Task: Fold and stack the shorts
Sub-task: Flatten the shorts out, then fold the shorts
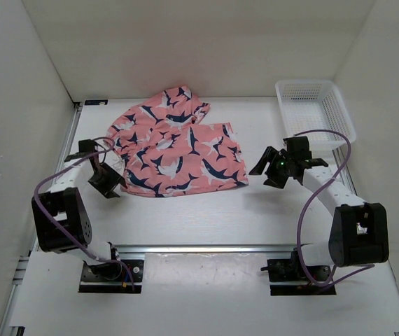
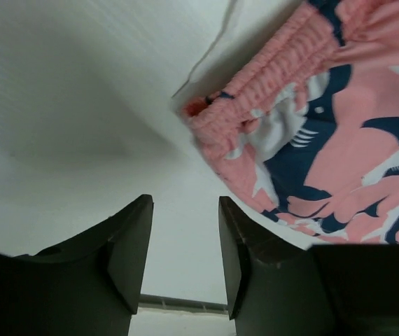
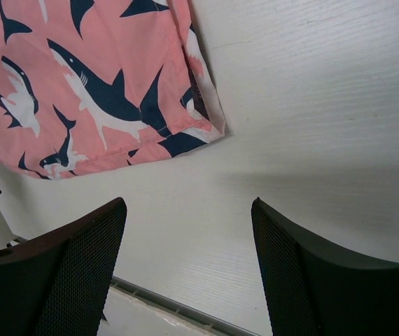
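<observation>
**Fold and Stack: Approach to First Grasp**

We find the coral-pink fabric shorts with navy-and-white shark print (image 1: 178, 143) lying spread on the white counter (image 1: 206, 217), roughly midway between the two arms. The gathered elastic waistband (image 2: 269, 77) faces the left side and the leg hems face the right. The far leg looks rumpled and not fully flat.

The black left end effector (image 1: 105, 180) hovers just beside the near waistband corner. In the left wrist view its fingers (image 2: 133, 245) stand apart with nothing between them, and the fabric lies ahead of the gap, not in it. The black right end effector (image 1: 268, 166) hovers near the near hem corner (image 3: 213, 129), spread wide and empty. The white plastic mesh basket (image 1: 339, 112) stands at the far right, well apart from the garment.

We judge that no fold is made yet and that the step in hand is the approach to the first grasp. The next move calls for each end effector to advance onto its own corner, descend to the counter and pinch one edge only. Both should then lift together so the cloth folds evenly. A grasp that catches both layers, or only the waistband gathers, may drag the garment instead of folding it.
</observation>
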